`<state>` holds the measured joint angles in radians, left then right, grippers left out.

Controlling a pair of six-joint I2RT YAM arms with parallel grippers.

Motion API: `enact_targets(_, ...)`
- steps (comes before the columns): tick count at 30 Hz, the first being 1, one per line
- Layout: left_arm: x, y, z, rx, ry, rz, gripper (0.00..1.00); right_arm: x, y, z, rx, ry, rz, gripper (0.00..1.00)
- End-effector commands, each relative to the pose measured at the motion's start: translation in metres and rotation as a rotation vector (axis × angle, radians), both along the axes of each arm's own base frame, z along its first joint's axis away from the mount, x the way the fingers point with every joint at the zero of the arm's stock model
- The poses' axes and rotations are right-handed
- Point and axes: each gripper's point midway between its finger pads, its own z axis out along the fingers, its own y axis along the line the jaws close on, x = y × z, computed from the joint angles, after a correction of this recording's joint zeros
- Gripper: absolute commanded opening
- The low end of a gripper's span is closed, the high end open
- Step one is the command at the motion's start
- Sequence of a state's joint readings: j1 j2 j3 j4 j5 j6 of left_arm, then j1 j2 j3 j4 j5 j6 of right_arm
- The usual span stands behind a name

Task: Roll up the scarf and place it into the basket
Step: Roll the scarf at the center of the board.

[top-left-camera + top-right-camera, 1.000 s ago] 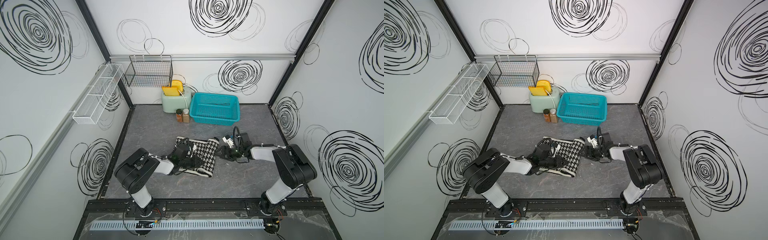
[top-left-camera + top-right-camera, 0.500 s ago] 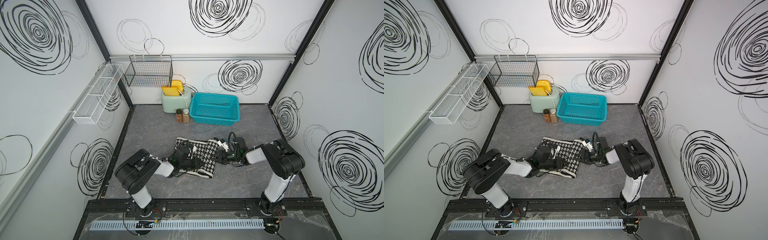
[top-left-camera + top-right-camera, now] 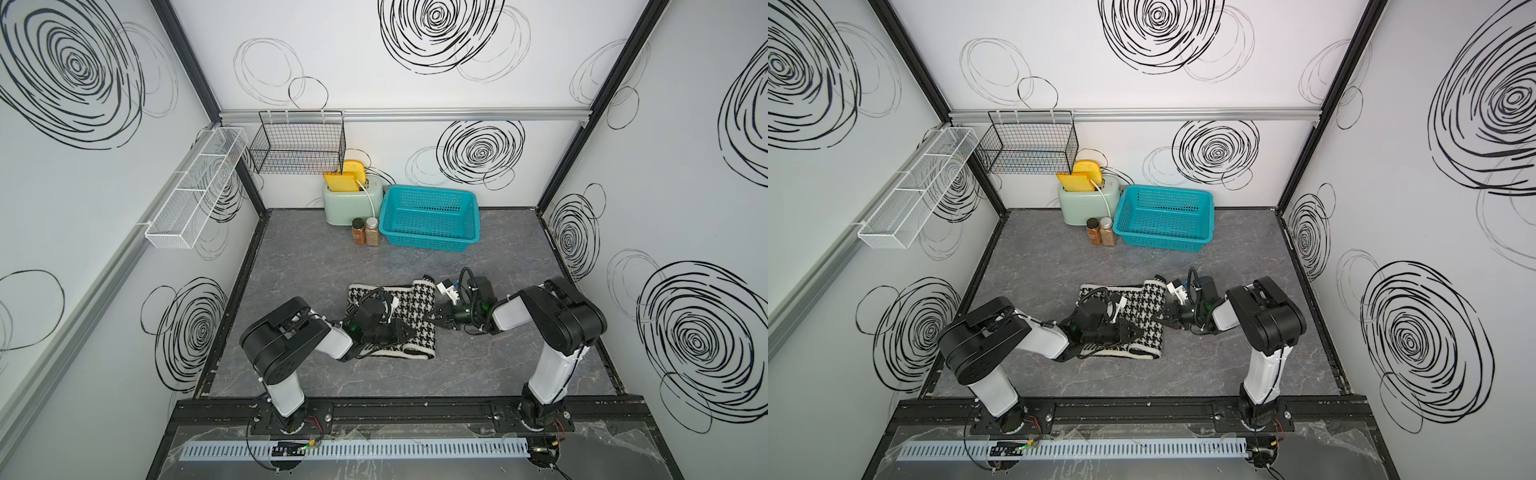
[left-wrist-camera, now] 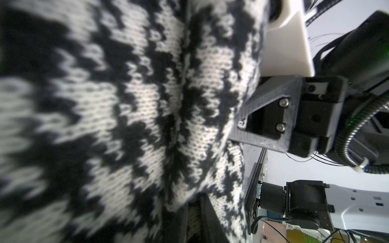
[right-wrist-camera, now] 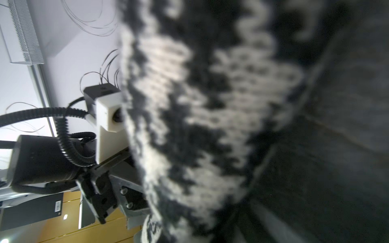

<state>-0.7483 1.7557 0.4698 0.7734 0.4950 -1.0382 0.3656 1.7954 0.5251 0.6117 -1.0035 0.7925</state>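
The right gripper (image 3: 437, 322) has slid in and clamped shut on the right edge of the scarf (image 3: 409, 305), mid-table and well short of the basket (image 3: 428, 245), so rolling can likely begin; the left gripper (image 3: 405, 332) rests on the cloth, its grip unclear.

The scarf (image 5: 200, 126) fills most of the view, its black-and-white knit blurred and very close. Beside its edge sit a white camera block (image 5: 107, 113) and a ribbed black cable (image 5: 61, 134).
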Motion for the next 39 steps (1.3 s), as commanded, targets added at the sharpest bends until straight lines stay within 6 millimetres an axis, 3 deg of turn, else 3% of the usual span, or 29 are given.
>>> enact_targets(1,-0.019,-0.012,-0.018,0.029,0.099,-0.028,0.18,0.018,-0.012,0.025,-0.009,-0.064,-0.042,0.00)
enact_targets(4,-0.013,-0.025,-0.005,-0.022,0.082,-0.025,0.22,0.031,-0.026,0.040,-0.072,-0.124,-0.052,0.00)
enact_targets(7,-0.003,-0.032,0.011,-0.063,0.049,-0.025,0.33,0.040,-0.040,0.048,-0.169,-0.175,-0.046,0.00)
enact_targets(10,0.006,-0.031,0.030,-0.092,0.004,-0.016,0.45,0.045,-0.049,0.044,-0.293,-0.211,-0.015,0.00)
enact_targets(13,0.012,-0.022,0.042,-0.097,-0.022,-0.006,0.47,0.048,-0.057,0.036,-0.418,-0.228,0.008,0.00)
enact_targets(24,0.022,0.032,0.059,-0.090,-0.073,0.096,0.31,0.059,-0.058,0.017,-0.953,-0.387,0.161,0.00)
enact_targets(30,0.036,0.057,0.055,-0.079,-0.101,0.136,0.25,0.061,-0.037,0.026,-1.040,-0.432,0.208,0.00)
enact_targets(34,0.037,0.050,0.056,-0.146,-0.110,0.123,0.18,0.056,-0.024,0.025,-1.050,-0.405,0.240,0.00)
enact_targets(39,0.021,0.010,0.066,-0.233,-0.115,0.082,0.14,0.056,-0.016,0.024,-1.044,-0.361,0.245,0.00)
